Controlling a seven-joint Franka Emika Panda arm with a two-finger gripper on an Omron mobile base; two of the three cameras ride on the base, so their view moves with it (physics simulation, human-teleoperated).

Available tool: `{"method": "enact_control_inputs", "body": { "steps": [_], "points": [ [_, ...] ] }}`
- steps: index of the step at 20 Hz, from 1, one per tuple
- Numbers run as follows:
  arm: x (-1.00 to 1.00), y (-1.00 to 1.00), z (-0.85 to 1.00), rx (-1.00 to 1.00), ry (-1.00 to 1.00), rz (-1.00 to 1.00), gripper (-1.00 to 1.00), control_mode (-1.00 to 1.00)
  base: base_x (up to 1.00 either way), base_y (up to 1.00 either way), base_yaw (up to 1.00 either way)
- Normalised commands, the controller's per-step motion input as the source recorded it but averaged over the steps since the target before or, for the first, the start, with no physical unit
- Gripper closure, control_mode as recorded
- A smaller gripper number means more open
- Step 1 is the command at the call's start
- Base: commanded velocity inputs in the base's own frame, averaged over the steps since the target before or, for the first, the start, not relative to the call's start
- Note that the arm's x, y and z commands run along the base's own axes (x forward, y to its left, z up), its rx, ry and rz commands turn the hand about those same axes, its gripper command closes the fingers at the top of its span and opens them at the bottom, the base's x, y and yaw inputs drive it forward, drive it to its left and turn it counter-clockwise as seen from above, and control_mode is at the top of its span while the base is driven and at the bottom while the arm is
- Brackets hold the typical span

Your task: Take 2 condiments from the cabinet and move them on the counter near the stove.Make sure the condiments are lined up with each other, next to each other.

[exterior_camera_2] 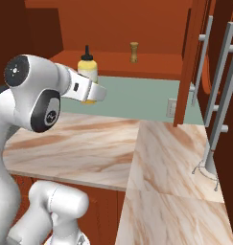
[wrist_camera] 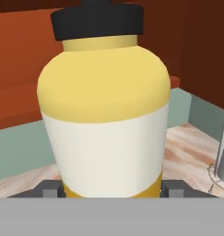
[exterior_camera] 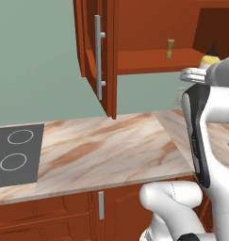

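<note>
A: Listing item one: the yellow squeeze bottle [wrist_camera: 104, 115]. Where does it stand relative to the cabinet [exterior_camera: 149, 28]?

B: Held in the air in front of the cabinet's open shelf, upright, black nozzle up. The right base view shows it in the gripper, its bottom below the shelf's lip.

A: Position against the gripper?

B: The hand view has the bottle's lower body set between the two dark fingertips [wrist_camera: 50, 190], one on each side of its base. The jaws stand spread about as wide as the bottle and hold it.

A: Item two?

B: The tan wooden shaker [exterior_camera_2: 133, 52], upright farther back on the cabinet shelf, apart from the bottle.

A: Below the cabinet?

B: The marble counter [exterior_camera: 111, 150], with the dark stove [exterior_camera: 17, 153] set into it, off to the side of the cabinet's open door.
</note>
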Motion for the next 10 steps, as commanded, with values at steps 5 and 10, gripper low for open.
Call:
{"method": "enact_control_inputs", "body": {
  "steps": [5,10],
  "points": [
    [-0.79,0.42,0.0,0.13,0.0,0.1,1.0,-1.0,0.0,0.0,0.0],
    [-0.57,0.2,0.0,0.07,-0.02,0.07,1.0,-1.0,0.0,0.0,0.0]
  ]
}}
